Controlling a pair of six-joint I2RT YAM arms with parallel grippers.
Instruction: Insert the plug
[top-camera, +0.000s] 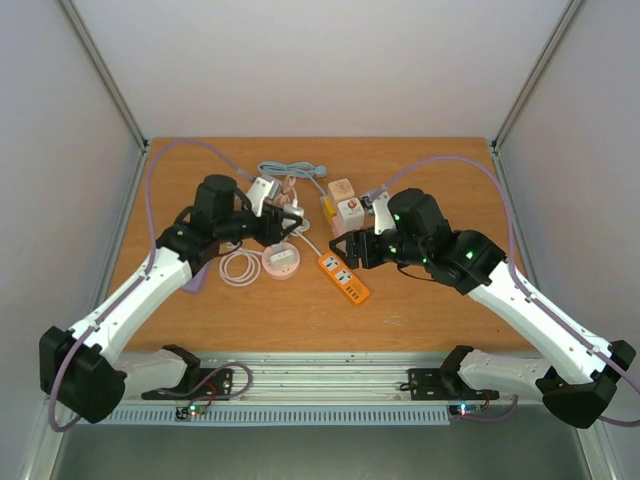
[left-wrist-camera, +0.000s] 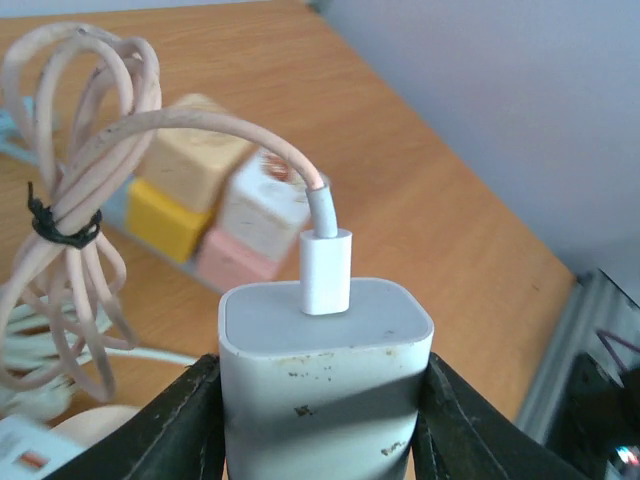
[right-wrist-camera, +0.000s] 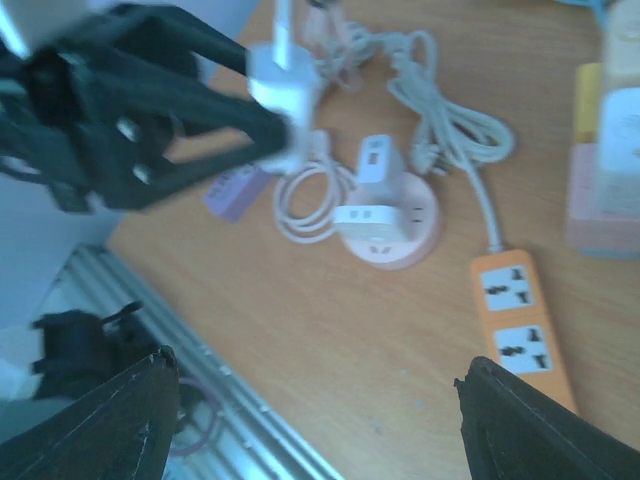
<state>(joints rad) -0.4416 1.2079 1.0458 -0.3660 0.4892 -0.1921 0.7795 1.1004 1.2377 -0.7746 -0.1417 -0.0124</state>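
My left gripper (top-camera: 284, 224) is shut on a white charger plug (left-wrist-camera: 325, 380), gripping it by both sides above the table. A pinkish cable (left-wrist-camera: 75, 190), bundled with a black tie, runs from the charger's top. The right wrist view shows the charger (right-wrist-camera: 282, 88) in the left gripper's fingers, hanging above the round pink socket (right-wrist-camera: 390, 228). The orange power strip (top-camera: 343, 277) lies at the table's middle. My right gripper (top-camera: 350, 250) is open and empty, hovering over the strip's far end; the strip's sockets (right-wrist-camera: 520, 325) show beyond the tip of its right-hand finger.
Yellow, pink and white cube adapters (top-camera: 342, 202) stand behind the strip. A white coiled cable (top-camera: 238, 267) and a purple block (top-camera: 197, 278) lie left of the pink socket (top-camera: 281, 263). A grey cable (top-camera: 290, 170) lies at the back. A metal rail (top-camera: 320, 375) runs along the near edge.
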